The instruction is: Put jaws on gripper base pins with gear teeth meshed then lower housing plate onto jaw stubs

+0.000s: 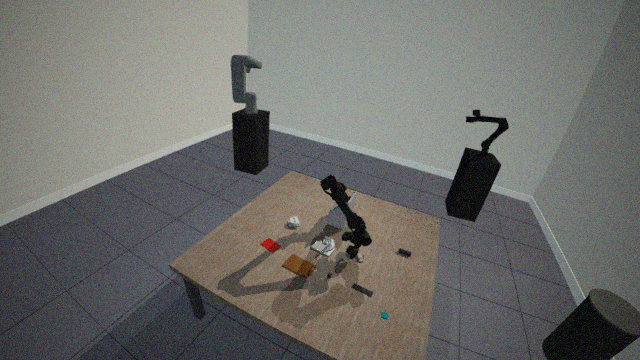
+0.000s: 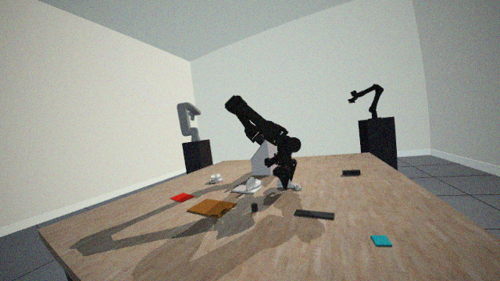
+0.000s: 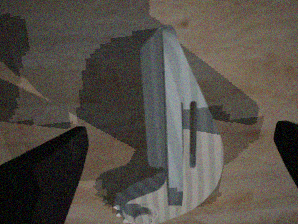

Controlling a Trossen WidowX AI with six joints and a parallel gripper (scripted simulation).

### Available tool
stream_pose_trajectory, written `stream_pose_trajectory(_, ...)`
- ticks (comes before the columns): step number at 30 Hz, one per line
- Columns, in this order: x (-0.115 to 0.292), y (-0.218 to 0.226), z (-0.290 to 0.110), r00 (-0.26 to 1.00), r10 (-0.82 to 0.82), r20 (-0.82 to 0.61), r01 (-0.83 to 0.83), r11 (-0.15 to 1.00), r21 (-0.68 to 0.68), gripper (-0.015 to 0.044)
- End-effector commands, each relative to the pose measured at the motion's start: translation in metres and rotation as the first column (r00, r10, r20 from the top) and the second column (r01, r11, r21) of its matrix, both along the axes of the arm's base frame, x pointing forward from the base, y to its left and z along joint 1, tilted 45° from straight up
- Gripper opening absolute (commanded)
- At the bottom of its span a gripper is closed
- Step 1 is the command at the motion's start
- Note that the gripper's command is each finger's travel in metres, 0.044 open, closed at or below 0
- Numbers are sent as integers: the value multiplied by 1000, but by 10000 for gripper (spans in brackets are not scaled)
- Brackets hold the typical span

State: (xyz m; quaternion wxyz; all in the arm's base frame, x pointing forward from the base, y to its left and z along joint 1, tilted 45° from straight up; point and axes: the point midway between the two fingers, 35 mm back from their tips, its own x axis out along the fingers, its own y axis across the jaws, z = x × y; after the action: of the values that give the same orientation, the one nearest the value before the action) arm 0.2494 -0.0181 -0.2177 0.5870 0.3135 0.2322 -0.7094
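My gripper (image 1: pixel 353 253) (image 2: pixel 287 187) (image 3: pixel 182 132) is open and empty, low above a loose white jaw (image 1: pixel 360 258) (image 2: pixel 298 187) (image 3: pixel 202 155). In the wrist view the jaw lies between the spread fingertips, touching neither, with its slotted face up and its gear teeth at the lower left. The flat white gripper base (image 1: pixel 316 247) (image 2: pixel 239 190) lies beside the arm. A white finned part (image 2: pixel 254 184) that looks like the other jaw is on it; whether it is seated on a pin is too small to tell. A small white part (image 1: pixel 293 222) (image 2: pixel 216 179) lies farther back left, possibly the housing plate.
A pale angular block (image 1: pixel 336 218) (image 2: pixel 261 161) stands behind the base. An orange-brown plate (image 1: pixel 298 265) (image 2: pixel 211 208), a red square (image 1: pixel 270 245) (image 2: pixel 182 197), dark bars (image 1: pixel 362 290) (image 2: pixel 314 215) (image 1: pixel 404 253) (image 2: pixel 351 172) and a teal square (image 1: pixel 385 315) (image 2: pixel 381 240) lie around.
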Motion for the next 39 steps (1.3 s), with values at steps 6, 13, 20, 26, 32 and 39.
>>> stream_pose_trajectory(6,-3,-2,-1,1000,1,-8,-1,1000,-5,440)
stream_pose_trajectory(13,-3,-3,-1,1000,1,-8,-1,1000,-5,440)
stream_pose_trajectory(20,-3,-3,-2,1000,1,-8,-1,1000,-4,440)
stream_pose_trajectory(26,-2,-2,-2,1000,-1,-5,1,1000,-2,335)
stream_pose_trajectory(32,-2,-2,-2,1000,-1,-5,1,1000,-2,177)
stream_pose_trajectory(39,-2,-2,-2,1000,-1,-5,1,1000,-2,134)
